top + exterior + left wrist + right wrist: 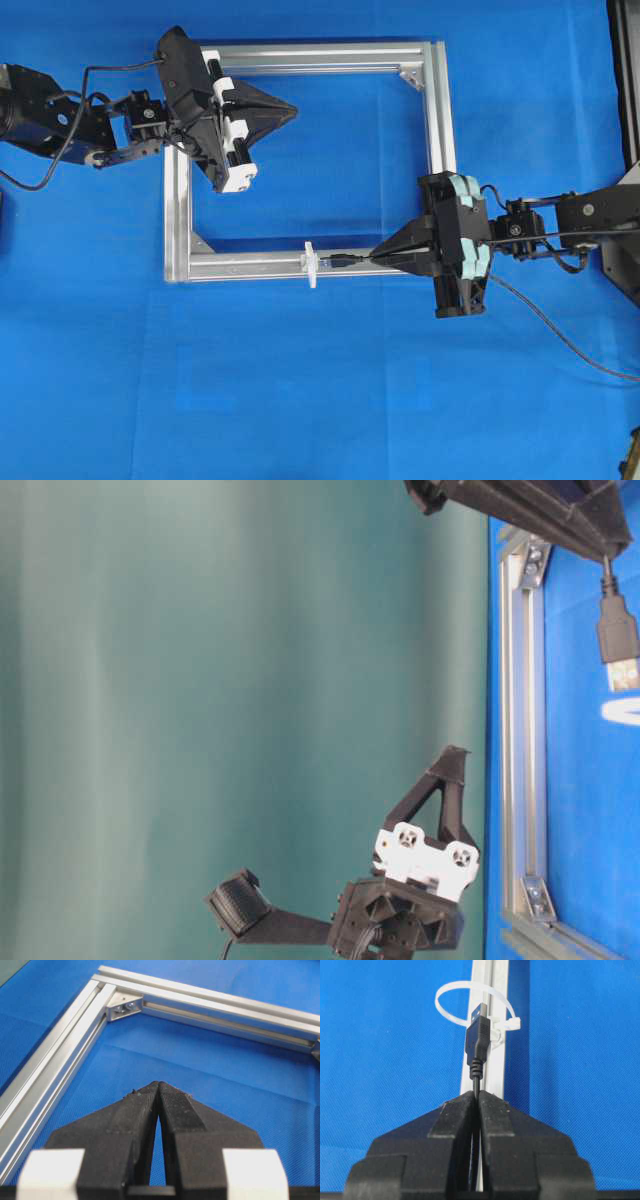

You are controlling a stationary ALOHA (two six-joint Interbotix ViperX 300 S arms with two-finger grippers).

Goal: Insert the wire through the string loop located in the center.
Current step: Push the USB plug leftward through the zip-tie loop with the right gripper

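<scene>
My right gripper (375, 258) (477, 1095) is shut on the wire just behind its black plug (340, 262) (476, 1035). The plug sticks out past the fingertips and points at the white string loop (311, 264) (514, 1023), which stands on the near rail of the silver frame (435, 110). In the right wrist view the plug's metal tip sits in line with the loop's opening; I cannot tell whether it has entered. The rest of the wire (560, 335) trails off to the right. My left gripper (293, 108) (158, 1083) is shut on nothing, hovering inside the frame's far left corner.
The rectangular aluminium frame (50, 1075) lies on a blue cloth, with triangular brackets (122, 1007) in its corners. In the table-level view the plug (618, 640) hangs from the right gripper (603, 555), and the left gripper (455, 752) stands off the frame rail (520, 730).
</scene>
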